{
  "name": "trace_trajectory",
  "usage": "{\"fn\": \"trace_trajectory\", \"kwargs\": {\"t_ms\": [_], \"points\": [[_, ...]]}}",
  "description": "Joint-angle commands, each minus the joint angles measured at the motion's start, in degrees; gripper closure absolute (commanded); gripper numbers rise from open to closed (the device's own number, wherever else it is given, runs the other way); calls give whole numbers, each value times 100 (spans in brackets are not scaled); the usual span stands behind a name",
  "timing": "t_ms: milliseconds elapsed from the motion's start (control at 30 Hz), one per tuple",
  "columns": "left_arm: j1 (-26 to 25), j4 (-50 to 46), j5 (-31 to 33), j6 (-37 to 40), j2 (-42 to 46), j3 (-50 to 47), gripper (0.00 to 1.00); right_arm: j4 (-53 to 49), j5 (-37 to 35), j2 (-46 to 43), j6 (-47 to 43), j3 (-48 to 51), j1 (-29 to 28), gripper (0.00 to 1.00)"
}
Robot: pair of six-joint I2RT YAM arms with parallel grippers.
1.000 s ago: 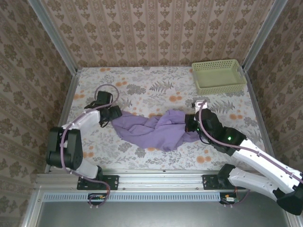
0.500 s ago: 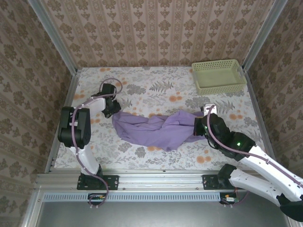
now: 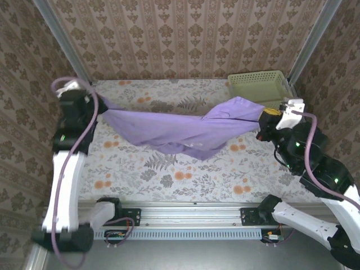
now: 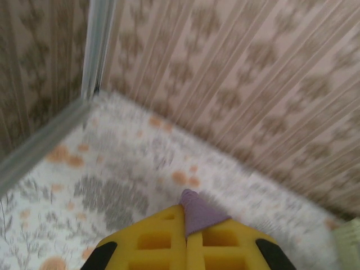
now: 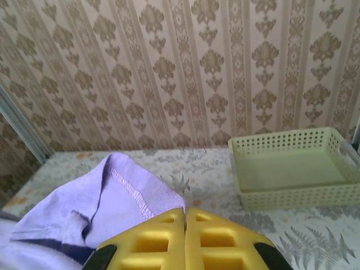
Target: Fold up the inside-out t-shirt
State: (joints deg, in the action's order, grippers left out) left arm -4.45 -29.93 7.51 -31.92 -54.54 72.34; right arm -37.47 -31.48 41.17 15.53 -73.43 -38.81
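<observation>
1. Left tool [image 3: 97,106]: raised at the far left of the floral worktop [image 3: 169,177], close to the patterned wall [image 3: 185,39]. On the left wrist view its yellow fingers [image 4: 154,242] are pressed together, with a small peak of lavender fabric pinched between them, so it is clamped on the t-shirt [image 4: 198,209].
2. T-shirt [image 3: 174,129]: pulled out as a long band between the two tools, across the far half of the worktop. Both ends are held up and the middle sags, with a fold hanging to a point near the centre. Whether that fold touches the worktop cannot be told.
3. Right tool [image 3: 265,116]: raised at the far right, just in front of the basket [image 3: 259,76]. On the right wrist view its tips [image 5: 185,214] are closed, and a stitched hem of the t-shirt [image 5: 121,194] emerges at their left, so it is clamped on the garment.
4. Basket [image 5: 292,198]: pale green mesh, in the far right corner of the worktop, beside the wall; from above, the t-shirt's right end overlaps its near left corner
</observation>
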Motion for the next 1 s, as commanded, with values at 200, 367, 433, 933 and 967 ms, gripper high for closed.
{"fn": "trace_trajectory", "kwargs": {"t_ms": [200,367,433,933,967], "points": [[42,-36,-1109,-442,-44,-2784,100,121,271,-101,1534,2895,49,100],[44,394,-1446,-363,-1000,-3336,100,462,687,-34,2533,4228,281,100],[8,466,-1388,-281,-1399,-3169,100,829,987,90,2578,4511,548,96],[-354,625,-1055,-385,-1441,-3163,100,1012,2261,1119,2228,3889,731,46],[-354,637,-1036,-385,-1424,-3188,100,1137,2357,1257,2342,3937,649,46]]}}
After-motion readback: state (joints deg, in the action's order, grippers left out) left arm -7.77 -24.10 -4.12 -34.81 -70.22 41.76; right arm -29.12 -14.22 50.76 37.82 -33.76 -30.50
